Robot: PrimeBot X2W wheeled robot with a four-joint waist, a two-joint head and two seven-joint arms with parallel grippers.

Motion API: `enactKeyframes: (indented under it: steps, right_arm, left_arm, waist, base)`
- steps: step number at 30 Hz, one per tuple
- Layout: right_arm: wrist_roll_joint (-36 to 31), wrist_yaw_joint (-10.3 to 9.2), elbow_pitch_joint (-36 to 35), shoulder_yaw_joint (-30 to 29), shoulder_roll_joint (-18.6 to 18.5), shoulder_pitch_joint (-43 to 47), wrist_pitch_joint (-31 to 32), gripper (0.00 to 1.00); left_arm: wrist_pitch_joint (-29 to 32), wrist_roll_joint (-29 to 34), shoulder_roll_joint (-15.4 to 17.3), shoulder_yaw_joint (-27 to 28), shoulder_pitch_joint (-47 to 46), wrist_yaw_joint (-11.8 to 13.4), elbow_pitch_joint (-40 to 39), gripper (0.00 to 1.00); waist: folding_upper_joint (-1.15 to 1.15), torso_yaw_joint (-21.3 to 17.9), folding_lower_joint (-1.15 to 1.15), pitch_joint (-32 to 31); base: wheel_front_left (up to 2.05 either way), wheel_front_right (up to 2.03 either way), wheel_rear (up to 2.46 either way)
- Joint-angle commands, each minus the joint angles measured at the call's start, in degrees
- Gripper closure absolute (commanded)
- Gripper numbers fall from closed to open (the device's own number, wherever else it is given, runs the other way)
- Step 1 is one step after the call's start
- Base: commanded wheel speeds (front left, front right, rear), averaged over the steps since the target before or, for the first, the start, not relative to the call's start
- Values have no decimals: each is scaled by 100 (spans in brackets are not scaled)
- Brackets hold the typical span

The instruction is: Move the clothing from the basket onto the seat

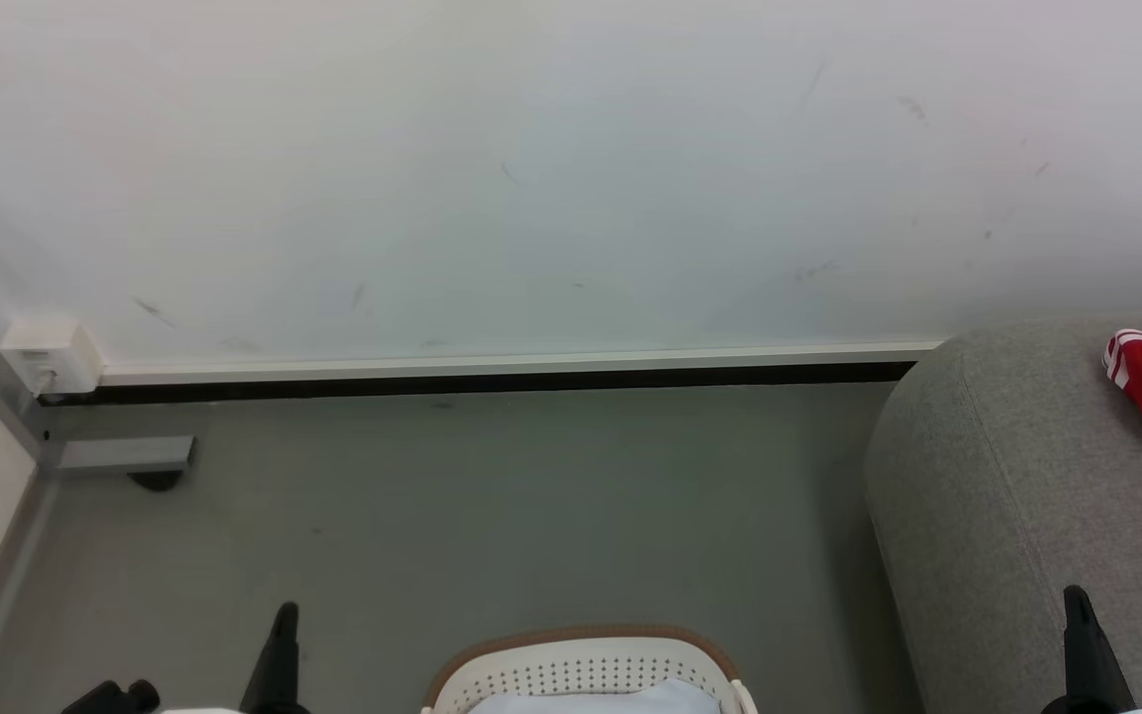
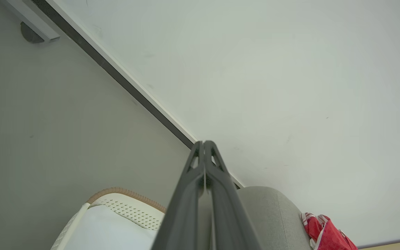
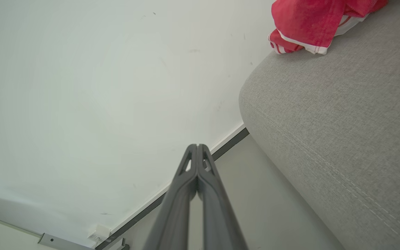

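Left gripper and right gripper: fingers clenched, empty. The red clothing lies crumpled on the seat, near its wall-side edge. Judged light, limp and non-fragile; pinch a raised fold or striped hem.

Ahead of you a white wall meets the grey floor along a pale skirting strip. At its left end you'll see a small white box and a grey bracket.
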Motion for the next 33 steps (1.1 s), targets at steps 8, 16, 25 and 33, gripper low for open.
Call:
enactKeyframes:
  steps: [8,16,25,33]
  right_arm:
    - [688,-7,-84,-30,-75,-213,168,100]
    - [1217,-8,-83,-42,-79,-268,296,100]
    - [1786,-9,-81,-55,-83,-344,438,100]
    - [2234,-10,-78,-66,-86,-387,545,100]
  left_arm:
    - [175,-662,7,130,-182,-59,-98,100]
    - [303,-1167,0,215,-239,-90,-110,100]
    - [444,-1668,-6,296,-292,-125,-120,100]
    - [552,-2088,-13,368,-343,-153,-133,100]
  waist:
    - [0,15,0,13]
    - [0,30,0,25]
    - [0,47,0,39]
    - [0,61,-1,52]
  base:
    - [0,0,0]
    - [0,0,0]
    - [0,0,0]
    - [0,0,0]
